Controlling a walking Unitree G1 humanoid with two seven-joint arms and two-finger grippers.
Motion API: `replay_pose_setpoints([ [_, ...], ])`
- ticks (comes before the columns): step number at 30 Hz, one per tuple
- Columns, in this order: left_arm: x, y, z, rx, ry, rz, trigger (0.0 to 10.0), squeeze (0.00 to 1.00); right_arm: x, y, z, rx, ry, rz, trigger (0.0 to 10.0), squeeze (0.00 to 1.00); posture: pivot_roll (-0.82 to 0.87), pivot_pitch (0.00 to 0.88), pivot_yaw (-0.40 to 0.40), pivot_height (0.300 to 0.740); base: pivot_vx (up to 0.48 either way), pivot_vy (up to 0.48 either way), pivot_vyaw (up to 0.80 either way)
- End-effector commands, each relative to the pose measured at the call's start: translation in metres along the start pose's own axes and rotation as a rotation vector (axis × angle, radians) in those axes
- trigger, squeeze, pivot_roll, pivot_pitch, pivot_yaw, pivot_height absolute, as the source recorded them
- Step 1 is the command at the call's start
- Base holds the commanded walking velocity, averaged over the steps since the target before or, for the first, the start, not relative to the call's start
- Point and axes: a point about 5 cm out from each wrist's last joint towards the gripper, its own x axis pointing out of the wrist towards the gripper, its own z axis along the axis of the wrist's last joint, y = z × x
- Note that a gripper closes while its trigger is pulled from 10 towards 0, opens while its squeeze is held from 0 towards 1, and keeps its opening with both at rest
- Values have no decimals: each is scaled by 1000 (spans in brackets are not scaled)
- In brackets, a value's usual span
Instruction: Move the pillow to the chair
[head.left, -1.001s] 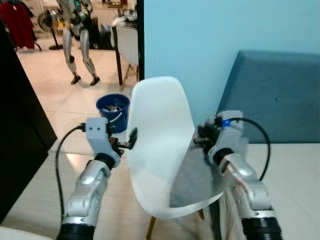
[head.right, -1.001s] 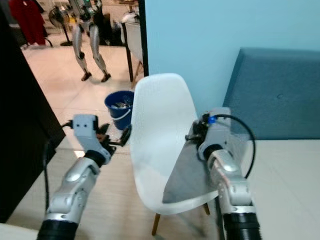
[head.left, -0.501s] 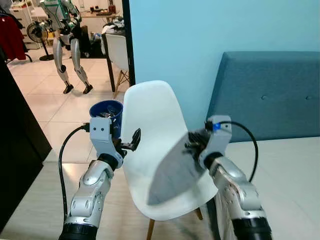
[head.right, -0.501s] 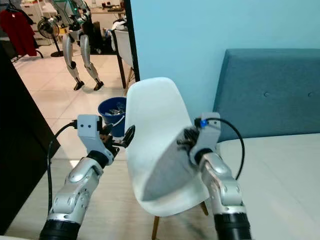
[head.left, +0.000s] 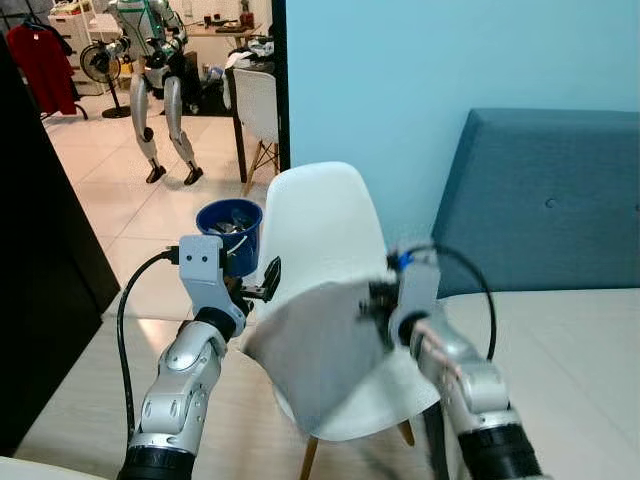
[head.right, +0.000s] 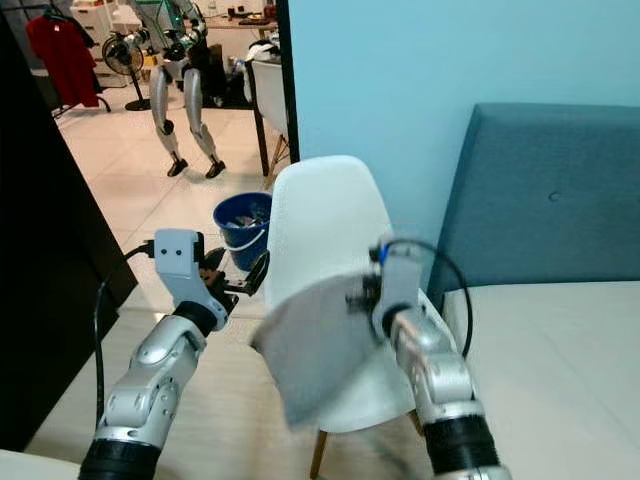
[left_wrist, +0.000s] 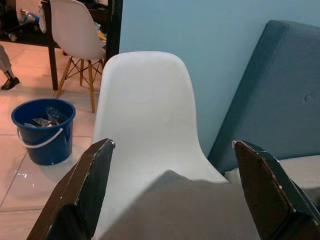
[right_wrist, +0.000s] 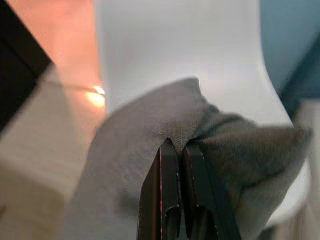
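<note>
A grey pillow (head.left: 320, 352) hangs by one edge from my right gripper (head.left: 380, 301), which is shut on it. In the right wrist view the two black fingers (right_wrist: 169, 170) pinch a fold of the grey fabric (right_wrist: 125, 165). The pillow hangs over the seat of the white shell chair (head.left: 325, 220), its lower part reaching past the seat's left and front edge. My left gripper (head.left: 262, 286) is open beside the left edge of the chair back, holding nothing. In the left wrist view its gripper (left_wrist: 172, 144) faces the chair back (left_wrist: 145, 100), with the pillow (left_wrist: 190, 205) below.
A blue bucket (head.left: 228, 222) stands on the tiled floor behind the chair. A teal padded headboard (head.left: 550, 200) and a white mattress (head.left: 570, 360) lie to the right. A black cabinet (head.left: 40, 250) stands left. Another humanoid robot (head.left: 160, 90), a table and a second chair (head.left: 258, 100) stand far back.
My right gripper has swung the pillow leftward across the chair seat, toward the left gripper. The left gripper has stayed open by the chair back. The camera has shifted a little.
</note>
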Motion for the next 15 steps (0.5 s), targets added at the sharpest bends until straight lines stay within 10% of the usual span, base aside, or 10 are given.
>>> replay_pose_setpoints([
  [1,-1,2,-4,4,20,10,10000,0,-2,-3,17,-15,-65,-17,10000,0,-94,0,-9,720,0,0,0],
  [15,-1,3,-4,1,21,9,10000,0,3,-20,10,6,22,-137,10000,0,-90,0,-7,700,0,0,0],
])
